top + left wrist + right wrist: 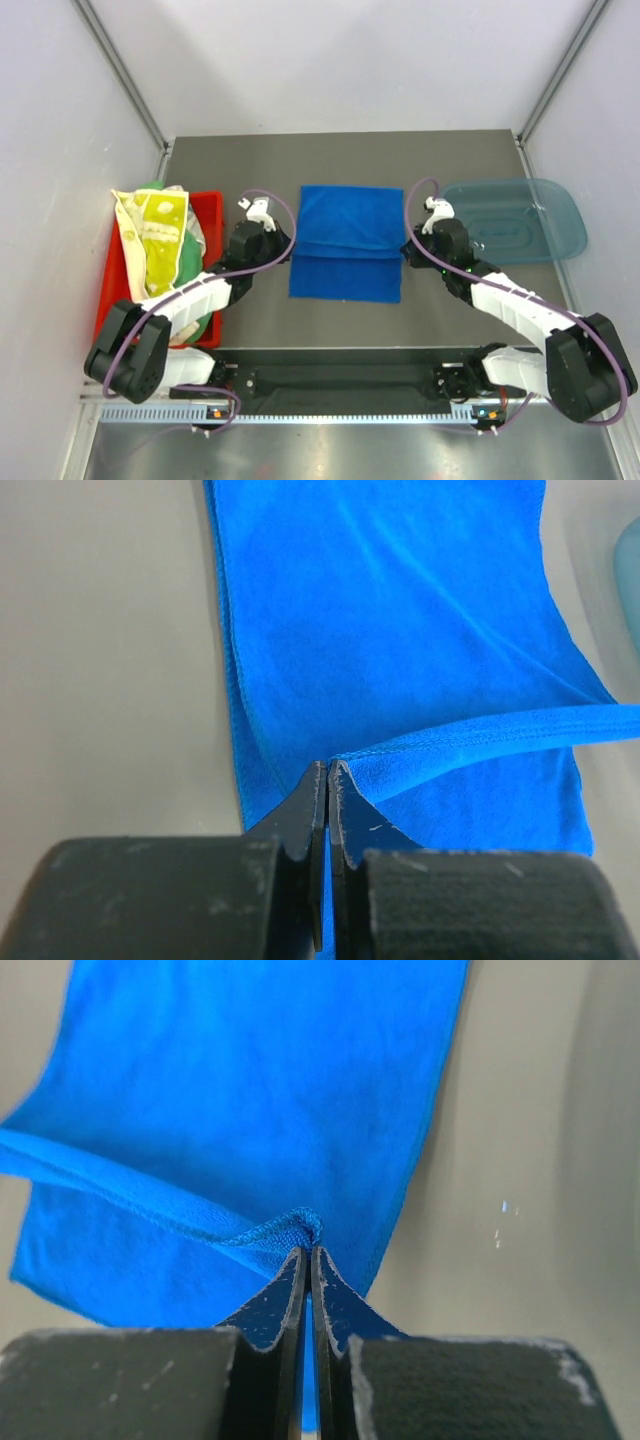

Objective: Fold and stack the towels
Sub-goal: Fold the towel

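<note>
A royal blue towel (346, 243) lies on the table's middle, its far part folded over with the raised edge stretched between my two grippers. My left gripper (290, 252) is shut on the towel's left corner (345, 763). My right gripper (405, 252) is shut on the right corner (300, 1225). The rest of the blue towel (400, 610) lies flat beneath the lifted edge and shows in the right wrist view (250, 1090) too. A pale yellow towel with green print (152, 235) and a green towel (188, 262) lie heaped in the red tray (206, 208) at the left.
A translucent blue bin lid (520, 220) lies at the right of the table, close to my right arm. The red tray sits against my left arm. Grey walls close in the table on the left, right and back.
</note>
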Controlling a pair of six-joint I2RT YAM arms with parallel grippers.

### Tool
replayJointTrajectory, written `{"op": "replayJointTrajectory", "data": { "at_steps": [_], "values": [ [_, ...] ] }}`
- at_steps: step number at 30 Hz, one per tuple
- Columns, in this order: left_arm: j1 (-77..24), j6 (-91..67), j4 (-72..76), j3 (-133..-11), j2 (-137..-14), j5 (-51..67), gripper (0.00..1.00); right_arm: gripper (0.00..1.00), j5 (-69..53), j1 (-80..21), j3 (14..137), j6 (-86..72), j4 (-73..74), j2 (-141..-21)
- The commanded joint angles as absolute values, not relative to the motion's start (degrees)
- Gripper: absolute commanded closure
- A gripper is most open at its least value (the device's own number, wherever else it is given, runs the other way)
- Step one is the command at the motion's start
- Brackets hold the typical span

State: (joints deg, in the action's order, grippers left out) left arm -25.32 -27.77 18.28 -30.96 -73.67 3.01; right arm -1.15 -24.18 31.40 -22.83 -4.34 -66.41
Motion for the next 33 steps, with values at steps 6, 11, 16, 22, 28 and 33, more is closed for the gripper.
{"op": "replayJointTrajectory", "data": {
  "at_steps": [6, 11, 16, 22, 28, 33],
  "values": [
    [-25.6, -27.8, 17.0, -29.2, -69.0, 0.8, 1.0, 1.0, -1.4, -25.8, 28.8, -23.4, -6.8, -62.8],
    [-25.6, -27.7, 15.8, -28.9, -69.0, 0.7, 1.0, 1.0, -1.5, -26.1, 29.3, -23.5, -5.6, -62.7],
    [-25.7, -28.4, 16.0, -28.0, -69.9, 1.1, 1.0, 1.0, -2.6, -26.8, 28.3, -25.0, -6.5, -64.0],
    [-26.3, -29.4, 17.6, -26.3, -71.7, 1.0, 1.0, 1.0, -2.5, -28.2, 26.6, -27.1, -8.7, -66.7],
    [-27.0, -30.0, 18.6, -25.8, -73.9, 0.9, 1.0, 1.0, -1.6, -28.6, 27.0, -27.3, -8.4, -69.4],
    [-27.2, -29.9, 17.8, -26.4, -74.7, 0.4, 1.0, 1.0, -1.4, -28.6, 27.2, -27.2, -8.2, -70.1]
  ]
}}
